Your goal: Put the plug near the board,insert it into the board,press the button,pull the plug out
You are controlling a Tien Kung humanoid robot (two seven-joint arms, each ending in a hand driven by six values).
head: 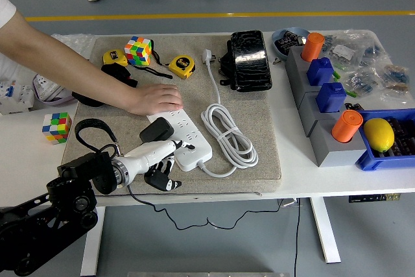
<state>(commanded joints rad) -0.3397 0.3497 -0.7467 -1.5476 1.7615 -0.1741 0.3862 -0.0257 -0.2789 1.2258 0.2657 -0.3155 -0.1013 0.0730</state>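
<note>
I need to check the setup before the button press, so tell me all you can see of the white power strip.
The power strip is a long white plastic board with rows of sockets, lying flat and slanted on the grey mat. A black plug sits on its left part. A person's hand presses its far end. The left robot hand's index finger reaches over its top near the near end. Its white cord leaves the near end and lies coiled to its right.
</note>
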